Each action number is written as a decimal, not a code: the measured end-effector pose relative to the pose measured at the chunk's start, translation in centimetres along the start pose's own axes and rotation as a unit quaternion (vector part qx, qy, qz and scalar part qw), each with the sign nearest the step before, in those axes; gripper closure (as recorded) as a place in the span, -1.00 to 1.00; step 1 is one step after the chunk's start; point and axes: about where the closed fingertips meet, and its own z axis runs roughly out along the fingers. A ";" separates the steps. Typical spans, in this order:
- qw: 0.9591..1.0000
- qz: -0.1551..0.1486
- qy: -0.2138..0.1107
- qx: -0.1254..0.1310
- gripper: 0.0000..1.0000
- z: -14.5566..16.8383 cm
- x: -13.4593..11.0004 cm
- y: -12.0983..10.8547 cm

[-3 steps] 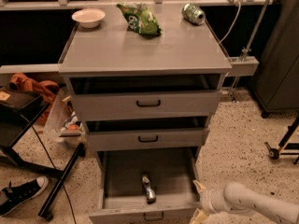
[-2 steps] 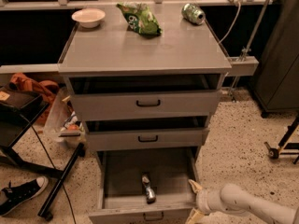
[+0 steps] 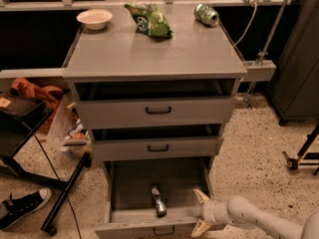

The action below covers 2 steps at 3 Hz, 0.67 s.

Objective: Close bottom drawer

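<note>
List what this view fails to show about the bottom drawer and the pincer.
- Bottom drawer: the front's lower part is cut by the camera view's bottom edge.
- Pincer, open at the drawer's right front corner: whether it touches the drawer cannot be told.
- Metallic object inside the drawer: too small to identify.
- Top drawer and middle drawer: insides lost in shadow.

Our white arm (image 3: 259, 220) reaches in from the lower right corner. Our gripper (image 3: 198, 212) sits low in the view, its two pale fingers (image 3: 201, 197) spread apart, one above the other.
</note>
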 end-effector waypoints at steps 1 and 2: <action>1.000 -0.011 -0.006 0.004 -0.69 1.6 -0.4 -0.7; 1.000 -0.018 -0.012 0.009 -0.23 2.8 -1.0 -1.6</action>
